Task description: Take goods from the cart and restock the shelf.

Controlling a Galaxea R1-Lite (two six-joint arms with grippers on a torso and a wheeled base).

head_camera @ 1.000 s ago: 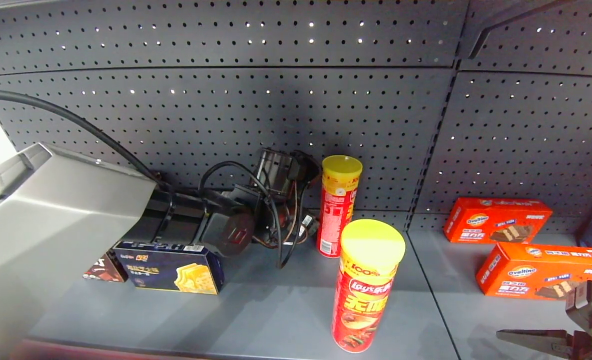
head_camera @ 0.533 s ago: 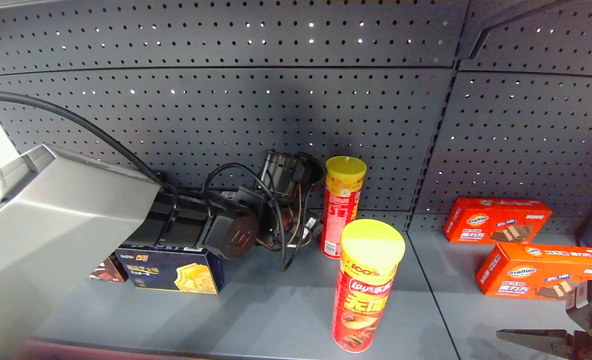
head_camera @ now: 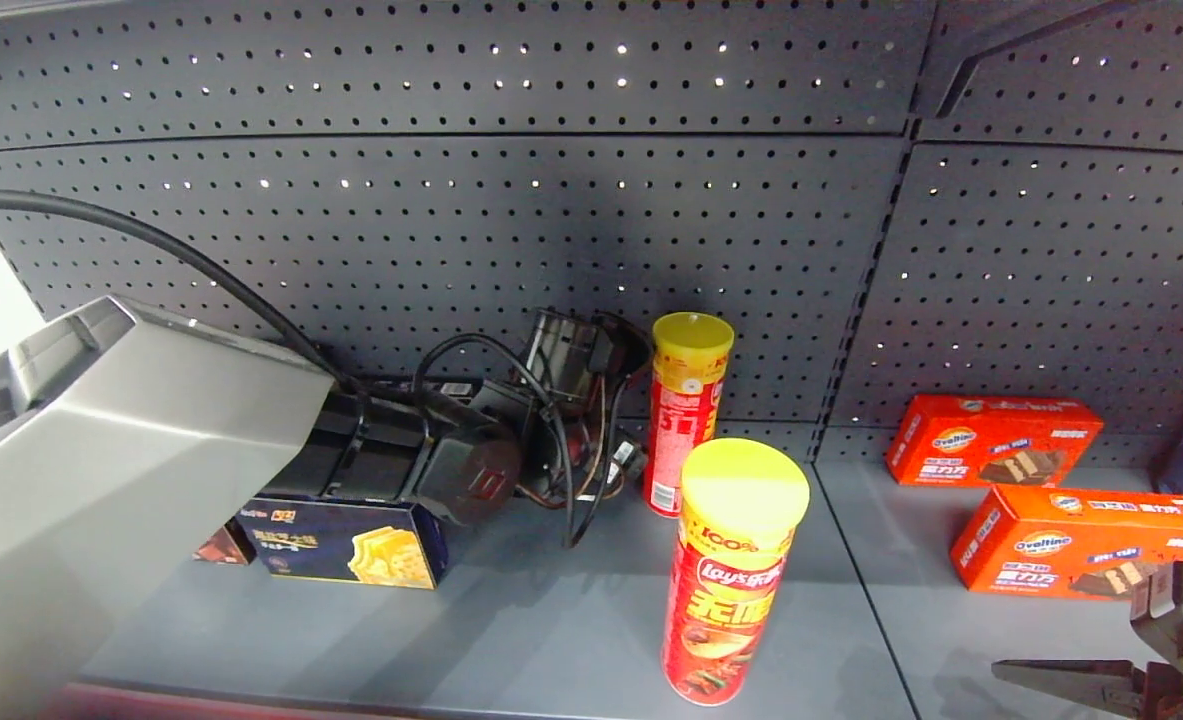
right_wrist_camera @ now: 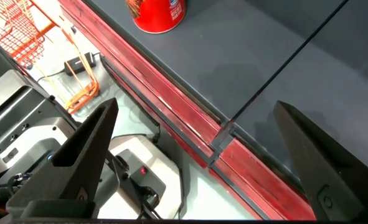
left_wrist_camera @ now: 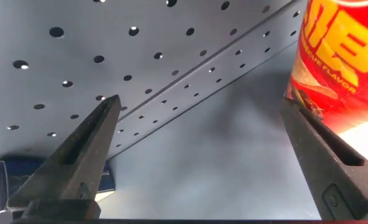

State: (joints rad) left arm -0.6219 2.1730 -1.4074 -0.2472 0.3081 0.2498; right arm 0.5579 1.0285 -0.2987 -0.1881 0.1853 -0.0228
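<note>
- Red printed card with a yellow plastic lid: the rear chip can (head_camera: 689,410) stands upright near the back edge of the shelf (head_camera: 551,620), close to the pegboard back panel (head_camera: 451,230). It looks already set in place.
- The left claw (left_wrist_camera: 199,106) is spread wide and holds nothing. The rear chip can sits just beside 1 of its fingers (left_wrist_camera: 320,155), and I cannot tell whether they touch.
- The front chip can (head_camera: 736,570), a 2nd tube of the same kind, stands upright near the shelf's front edge, apart from the rear one.
- The right claw (right_wrist_camera: 196,107) hangs wide and empty over the shelf's front edge, toward the right end, above the red front lip (right_wrist_camera: 171,106).
- The orange wire cart (right_wrist_camera: 28,37) stands below and in front of the shelf. Its load is hidden, so how much restocking is left cannot be judged.
- Progress, as a judgement:
  - 2 cans are on the shelf, and this placement seems all but finished.
  - What remains is to draw the left arm clear and fetch more goods.
  - The rear can is tall and narrow, so a brush from a finger could tip it.
- Materials and shapes:
  - Both cans are smooth, glossy cylinders.
  - The navy biscuit box (head_camera: 351,540) is a flat-sided carton near the shelf's left end, partly under the left arm.
  - 2 orange wafer boxes (head_camera: 991,440) lie low and rectangular toward the right end.
  - The shelf is matt grey painted metal, and the panel behind it is punched with rows of round holes.
</note>
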